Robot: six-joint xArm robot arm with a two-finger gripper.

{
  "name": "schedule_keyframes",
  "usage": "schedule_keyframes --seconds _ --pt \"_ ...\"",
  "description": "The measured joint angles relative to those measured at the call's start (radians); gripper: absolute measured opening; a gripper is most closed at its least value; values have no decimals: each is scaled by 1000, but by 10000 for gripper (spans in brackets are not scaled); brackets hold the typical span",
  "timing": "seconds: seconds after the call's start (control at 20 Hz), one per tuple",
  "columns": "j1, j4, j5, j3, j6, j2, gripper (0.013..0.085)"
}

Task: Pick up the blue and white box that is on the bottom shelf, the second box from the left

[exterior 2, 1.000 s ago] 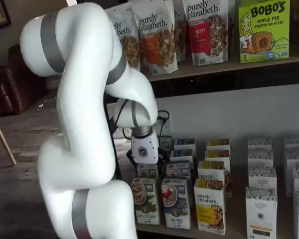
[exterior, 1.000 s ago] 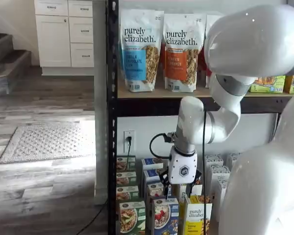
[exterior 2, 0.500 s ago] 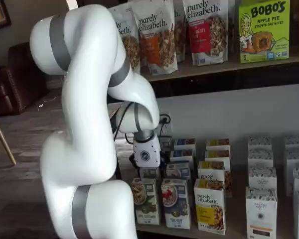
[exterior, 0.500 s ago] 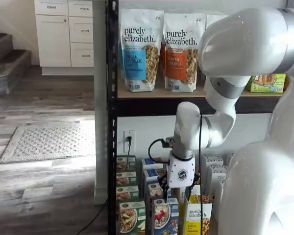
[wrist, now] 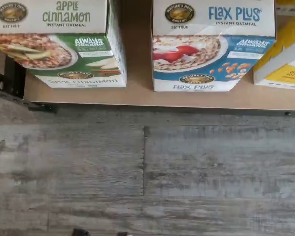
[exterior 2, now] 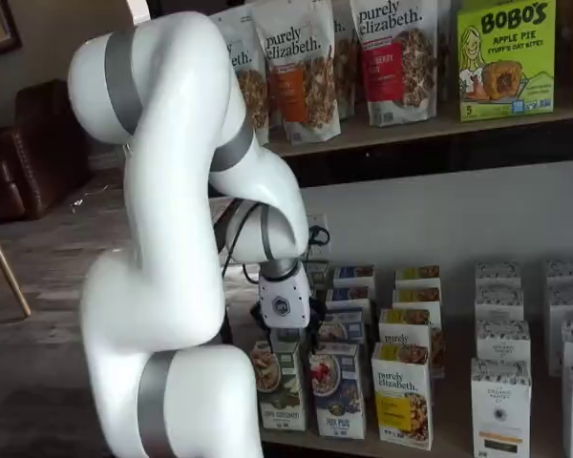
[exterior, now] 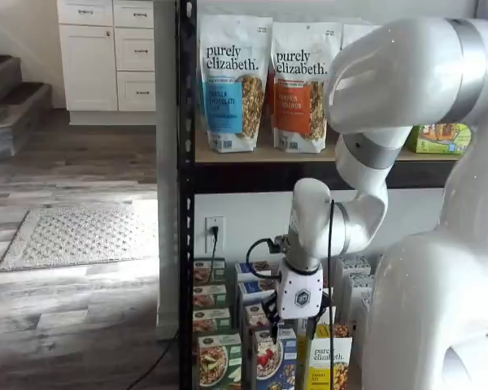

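Observation:
The blue and white box (wrist: 214, 46), marked Flax Plus with a bowl of red berries, stands upright at the front edge of the bottom shelf (wrist: 137, 96). In both shelf views it is the blue carton (exterior: 270, 361) (exterior 2: 336, 391) in the front row. My gripper (exterior: 293, 331) (exterior 2: 288, 336) hangs just above and in front of that row, over the green and blue cartons. Its black fingers stand apart, open, with nothing between them. The wrist view shows only their tips, at its bottom edge.
A green Apple Cinnamon carton (wrist: 64, 44) (exterior 2: 279, 386) stands left of the blue one and a yellow purely elizabeth carton (wrist: 285, 59) (exterior 2: 401, 391) right of it. More cartons fill the rows behind. A black rack post (exterior: 185, 244) stands at left. Granola bags (exterior: 232, 81) line the upper shelf.
The gripper has come down closer to the front row of cartons, and the arm has leaned in toward the rack. The fingers have stayed apart.

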Motion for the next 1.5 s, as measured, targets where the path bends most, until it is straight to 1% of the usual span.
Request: schedule_keyframes --seconds 0.15,0.25,0.4,0.45,0.6,0.75,0.9,1.1,1.35,1.45,1.5 --pt "2 -11 -19 1 11 15 850" --pt "4 18 -25 0 -13 23 850" --pt "5 27 -39 1 -21 36 850" --pt "5 17 -44 1 -12 40 850" --pt "6 -36 -56 0 38 54 850" --pt "9 -71 -67 -3 75 68 850" --pt "14 -85 -84 -4 92 81 850" --pt "21 -65 -109 -4 80 95 850" --pt "16 -33 -124 -13 45 107 850" --pt "9 -29 -117 -21 34 114 850" --pt "4 -36 -117 -26 36 119 850"
